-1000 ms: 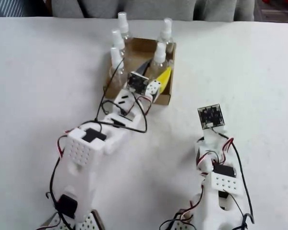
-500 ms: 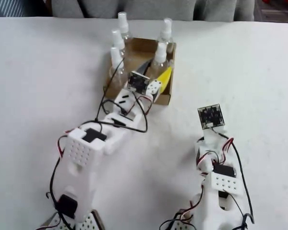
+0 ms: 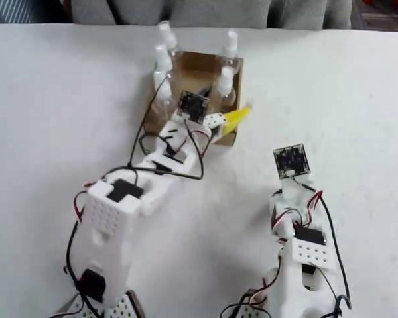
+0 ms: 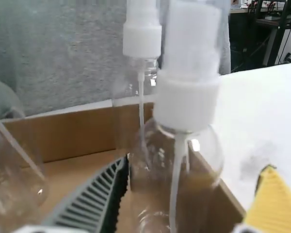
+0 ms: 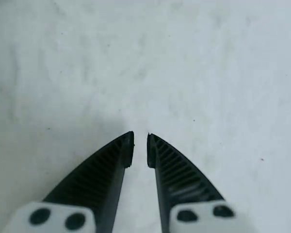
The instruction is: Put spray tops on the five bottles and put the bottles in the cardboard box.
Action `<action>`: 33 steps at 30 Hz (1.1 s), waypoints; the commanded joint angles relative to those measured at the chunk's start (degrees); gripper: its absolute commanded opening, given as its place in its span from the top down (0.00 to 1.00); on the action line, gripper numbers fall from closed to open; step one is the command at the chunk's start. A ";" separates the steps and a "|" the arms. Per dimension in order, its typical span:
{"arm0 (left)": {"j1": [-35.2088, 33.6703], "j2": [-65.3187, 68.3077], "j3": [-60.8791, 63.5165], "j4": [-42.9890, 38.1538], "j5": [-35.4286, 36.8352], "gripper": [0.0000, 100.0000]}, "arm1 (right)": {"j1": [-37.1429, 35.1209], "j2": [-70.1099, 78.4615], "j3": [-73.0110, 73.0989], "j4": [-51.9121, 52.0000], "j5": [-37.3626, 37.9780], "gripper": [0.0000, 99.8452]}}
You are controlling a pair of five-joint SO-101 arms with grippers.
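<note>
Right arm [image 3: 298, 245]: stands nearest, on the right side of the white table [image 3: 365, 93], well apart from the cardboard box [image 3: 199, 66].
Right gripper [image 5: 139, 145]: points down at bare tabletop. Its two dark fingers lie almost together, with a thin slit between the tips, and hold nothing.
Left arm [image 3: 113, 212]: stretches from the near left edge of the table to the box.
Left gripper [image 4: 194, 167]: spread wide, astride the box's right wall. The dark finger [image 4: 99, 199] is inside the box and the yellow finger [image 3: 235, 118] is outside it, over the table. It is clamped on nothing.
Box: open-topped, past the middle of the table, with the left gripper at its near right corner.
Near right bottle [image 4: 182, 145]: clear and upright with a white spray top fitted, inside the box against the right wall, between the two fingers. Whether the dark finger touches it cannot be told.
Far right bottle [image 3: 231, 46]: upright at the box's far right corner, spray top fitted.
Left bottles [image 3: 163, 58]: upright in a row along the left wall, spray tops fitted. Their count cannot be told, nor whether each stands inside the wall.
</note>
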 commanded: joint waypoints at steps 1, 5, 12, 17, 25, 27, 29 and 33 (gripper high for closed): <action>1.10 -1.89 1.76 1.93 -0.79 0.60 | -0.31 -0.84 -0.62 -0.84 0.44 0.97; 1.10 -1.89 1.76 1.93 -0.79 0.60 | -0.31 -0.84 -0.62 -0.84 0.44 0.97; 1.27 -1.98 1.67 1.85 -0.79 0.60 | -0.31 -0.84 -0.62 -0.84 0.44 0.97; 1.27 -2.68 1.76 1.85 -0.79 0.60 | -0.31 -0.84 -0.62 -0.84 0.44 0.97; 0.92 -9.98 6.33 2.11 -0.44 0.60 | -0.40 -0.84 -0.62 -0.84 0.44 0.97; 0.84 -10.77 6.68 2.11 -0.35 0.60 | -0.40 -0.84 -0.62 -0.84 0.44 0.97; 0.84 -10.95 6.68 2.11 -0.35 0.60 | -0.40 -0.84 -0.62 -0.84 0.44 0.97; 0.31 -10.95 6.68 2.11 -0.35 0.60 | -0.40 -0.84 -0.62 -0.84 0.44 0.97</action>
